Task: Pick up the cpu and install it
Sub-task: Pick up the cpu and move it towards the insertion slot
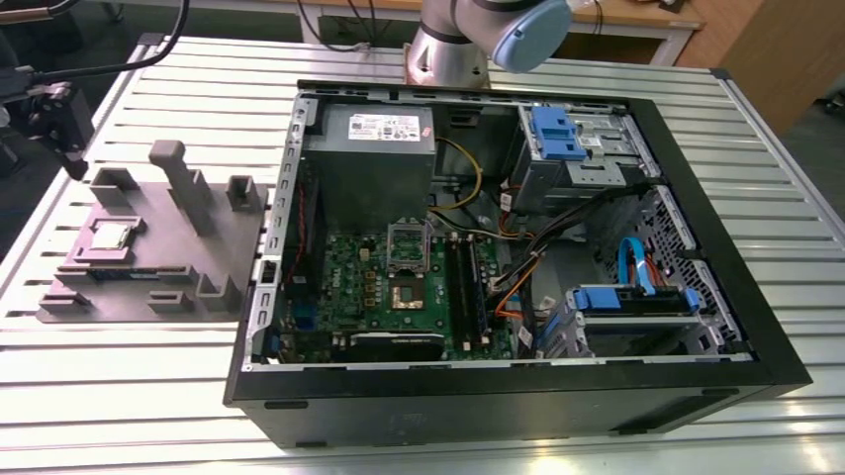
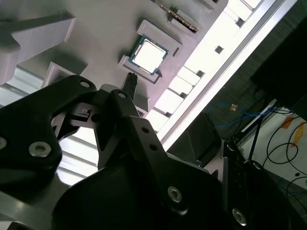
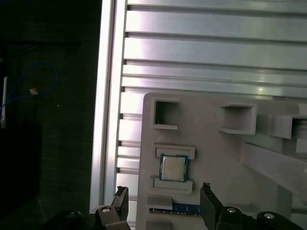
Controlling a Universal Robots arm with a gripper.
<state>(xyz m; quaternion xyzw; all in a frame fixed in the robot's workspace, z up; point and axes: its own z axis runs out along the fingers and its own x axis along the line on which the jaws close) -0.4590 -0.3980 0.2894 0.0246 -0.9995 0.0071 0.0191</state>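
cpu: we are seeing it lying flat in its pocket on the grey holder, on the tabletop, outside the computer case.
pincer: spread apart, empty, hovering over the cpu without touching it.
step: we are judging this as the approach to the pick.
doing it well: we are advising centring on opposite chip edges, descending straight, squeezing gently and keeping the chip level.

cpu | silver square, green rim; flat, apparently recessed in grey holder
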